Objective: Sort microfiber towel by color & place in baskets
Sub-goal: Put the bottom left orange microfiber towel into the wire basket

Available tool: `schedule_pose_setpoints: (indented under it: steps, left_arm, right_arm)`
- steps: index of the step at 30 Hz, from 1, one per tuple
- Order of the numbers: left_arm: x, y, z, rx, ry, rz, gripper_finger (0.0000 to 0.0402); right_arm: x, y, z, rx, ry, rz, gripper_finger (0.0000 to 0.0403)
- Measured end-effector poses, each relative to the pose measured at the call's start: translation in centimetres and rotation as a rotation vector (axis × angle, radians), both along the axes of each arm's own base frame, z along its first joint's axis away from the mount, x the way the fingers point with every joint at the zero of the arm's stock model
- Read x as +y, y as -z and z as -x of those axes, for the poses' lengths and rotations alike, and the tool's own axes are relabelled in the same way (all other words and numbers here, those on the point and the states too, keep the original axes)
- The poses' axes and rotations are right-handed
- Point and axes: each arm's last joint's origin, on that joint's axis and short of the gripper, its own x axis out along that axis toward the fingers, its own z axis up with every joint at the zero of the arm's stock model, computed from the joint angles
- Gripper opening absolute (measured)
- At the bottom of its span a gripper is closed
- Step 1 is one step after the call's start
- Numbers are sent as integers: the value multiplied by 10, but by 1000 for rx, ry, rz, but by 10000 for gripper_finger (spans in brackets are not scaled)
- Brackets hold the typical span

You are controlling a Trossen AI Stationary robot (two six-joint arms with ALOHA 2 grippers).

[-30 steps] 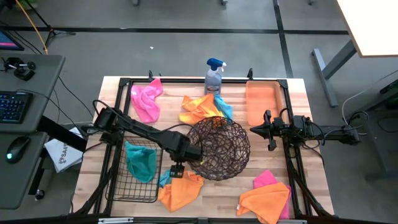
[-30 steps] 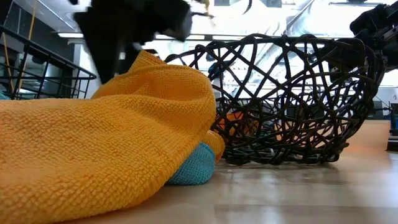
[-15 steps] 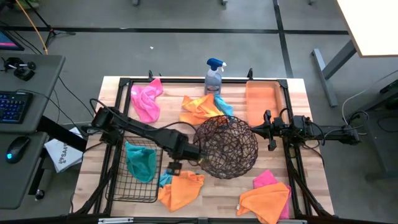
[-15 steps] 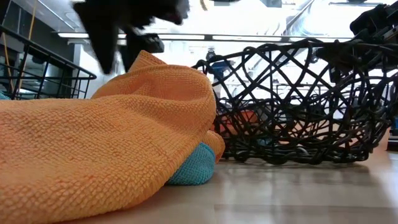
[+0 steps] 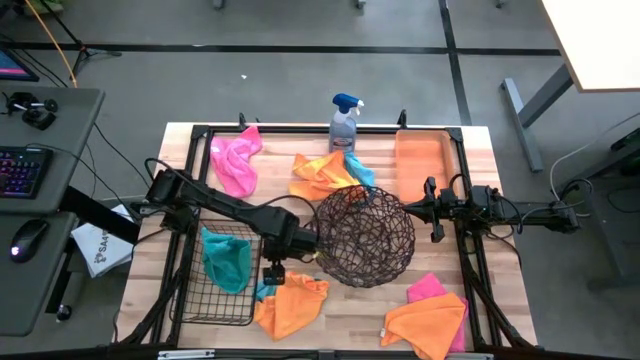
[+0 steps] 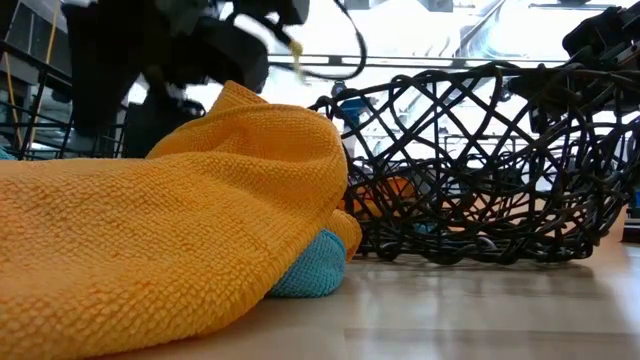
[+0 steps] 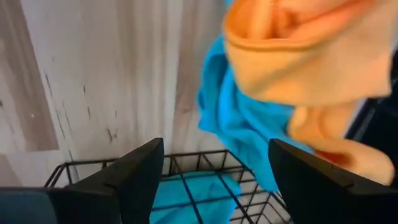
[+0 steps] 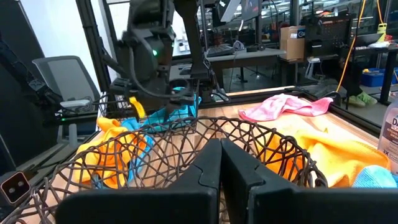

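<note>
Left gripper (image 5: 272,272) shifted off woven bowl basket (image 5: 366,238), fingers apart; right gripper (image 5: 432,210) fingers together. One teal towel (image 5: 228,256) basketed; rest loose.

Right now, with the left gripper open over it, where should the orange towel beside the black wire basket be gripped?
Probably the raised fold of the orange towel, which the low view shows humped above the table. Come straight down with the left gripper, open near its edge, and pinch only that ridge, since a teal towel lies partly underneath.
</note>
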Motion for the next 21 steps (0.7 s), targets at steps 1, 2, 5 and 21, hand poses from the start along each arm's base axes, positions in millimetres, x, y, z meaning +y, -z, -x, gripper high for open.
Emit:
schedule_pose_setpoints:
  steps: [1,2,5,21]
  left_arm:
    - [0,3,1,6,-18,-1,278]
    - [0,5,1,8,-31,1,278]
    - [-4,6,1,-1,-40,6,278]
    - [-28,3,-2,-68,-58,-14,278]
  right_arm:
    - [0,0,0,0,0,0,0]
    - [0,0,0,0,0,0,0]
    - [0,0,0,0,0,0,0]
    - [0,0,0,0,0,0,0]
